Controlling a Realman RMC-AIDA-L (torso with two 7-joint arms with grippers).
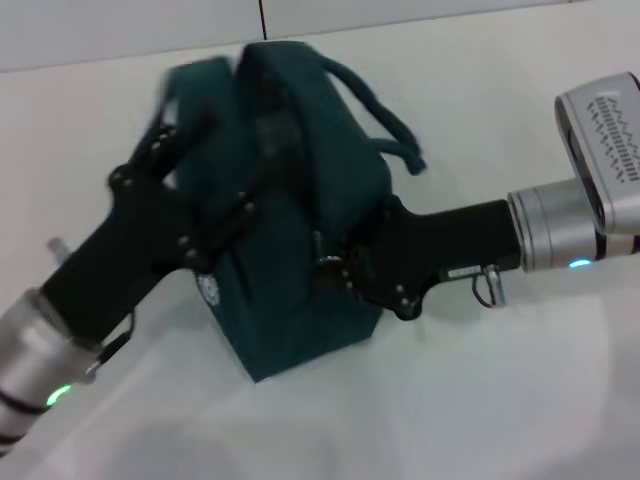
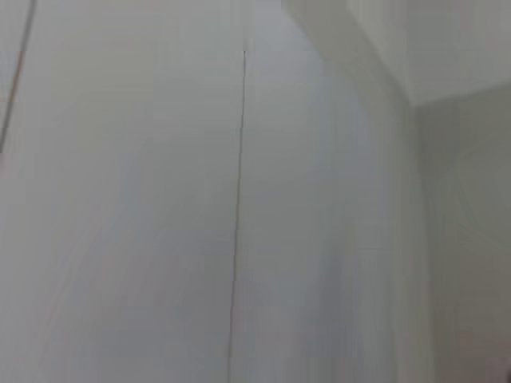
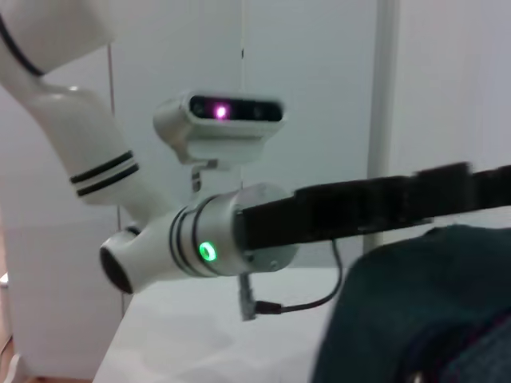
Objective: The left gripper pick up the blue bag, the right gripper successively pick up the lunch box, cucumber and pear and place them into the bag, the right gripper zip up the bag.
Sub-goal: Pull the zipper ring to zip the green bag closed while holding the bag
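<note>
- Fingers of the left gripper (image 1: 185,195) are open at the upper side of the blue bag (image 1: 300,230), which stands upright on the desk (image 1: 480,400).
- Fingers of the right gripper (image 1: 345,262) are at the bag's opposite side, probably at the zip; whether they are closed on anything I cannot tell.
- Lunch box, cucumber and pear are not visible; judged to be inside.
- Right wrist view alone shows the left arm (image 3: 184,239) from the side; left wrist view shows only wall.

blue bag (image 1: 300,250) matt soft cloth, table (image 1: 500,400) smooth white, arm cuffs (image 1: 555,230) brushed metal
</note>
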